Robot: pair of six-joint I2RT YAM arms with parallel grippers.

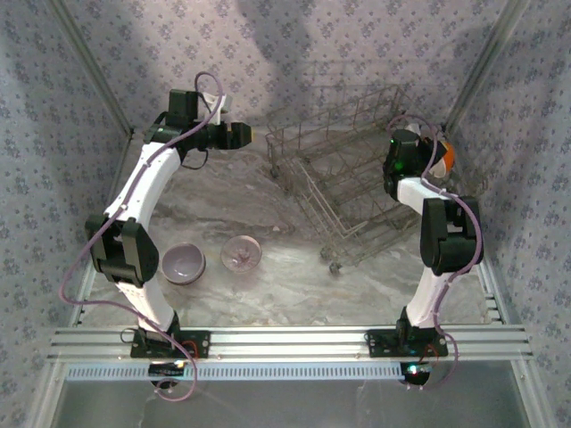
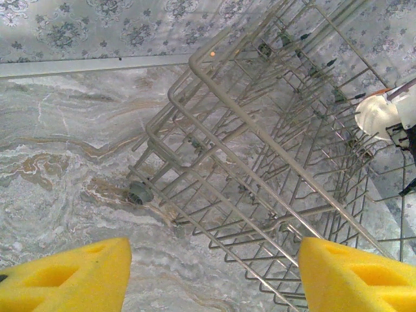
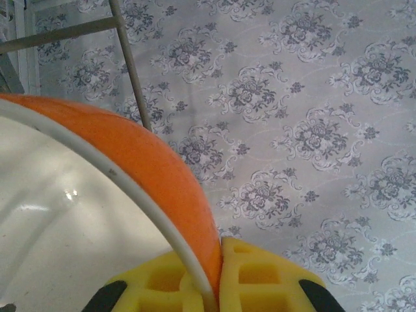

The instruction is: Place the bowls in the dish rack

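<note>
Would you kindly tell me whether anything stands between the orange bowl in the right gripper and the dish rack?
Nothing visible does. The orange bowl, clamped in the right gripper, hangs by the dish rack's right end. The left gripper, jaws open, hovers at the rack's far left corner, off that path.

Top cam overhead, L wrist near dish rack [image 2: 260, 132], shared w/ top, R wrist facing wall [image 3: 312, 130]
</note>
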